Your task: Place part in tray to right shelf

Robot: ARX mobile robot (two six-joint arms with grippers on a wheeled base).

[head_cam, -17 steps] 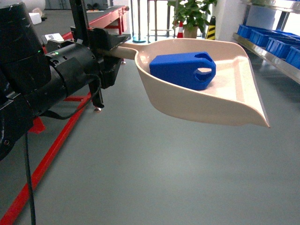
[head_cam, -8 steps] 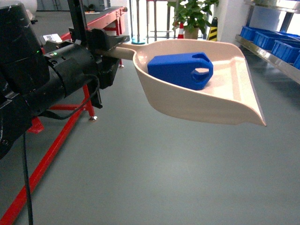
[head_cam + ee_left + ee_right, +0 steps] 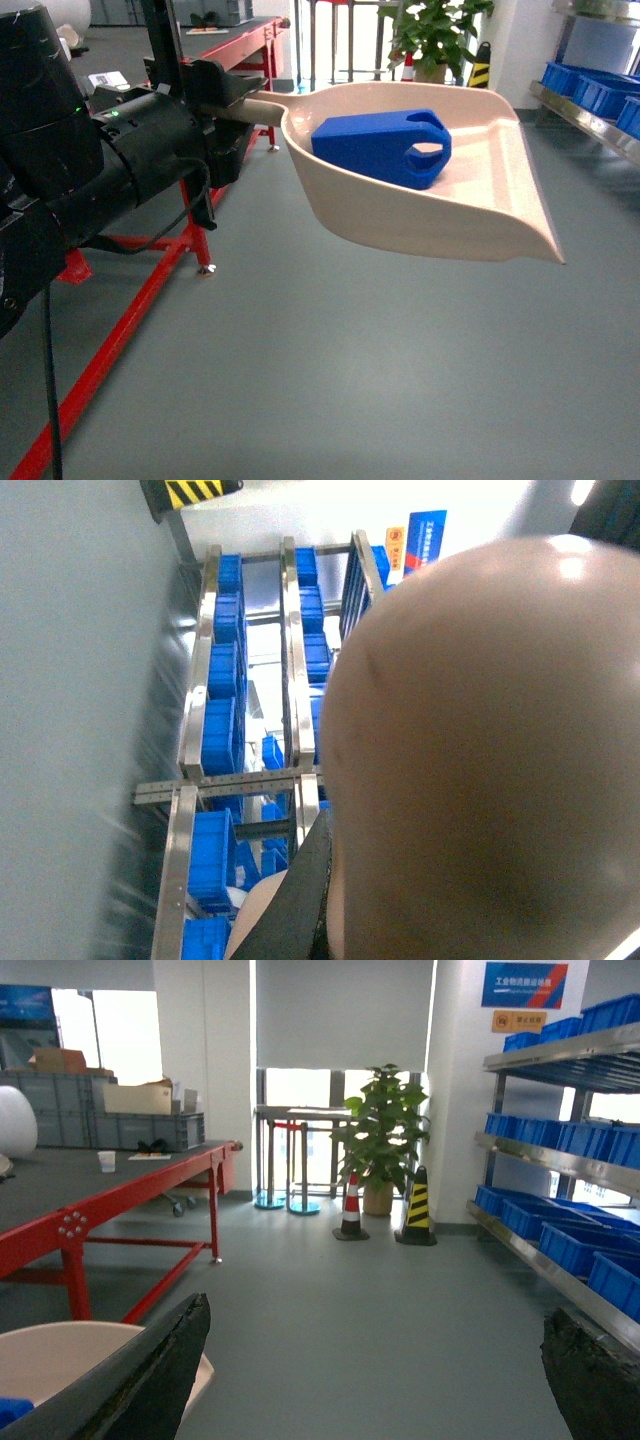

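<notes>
Up front, the left gripper [image 3: 232,100] is clamped on the handle of the tray [image 3: 470,215], carried level above bare grey floor [image 3: 330,380]. Inside it lies the part [image 3: 375,148], near the back wall. Right gripper [image 3: 385,1385] fingers stand wide apart, holding nothing. Off right stands the right shelf [image 3: 590,110], well apart from the tray's lip.

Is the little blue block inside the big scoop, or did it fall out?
Inside. In the head view the blue block lies on its side in the bowl of the beige scoop, behind the wide lip, held above the floor.
</notes>
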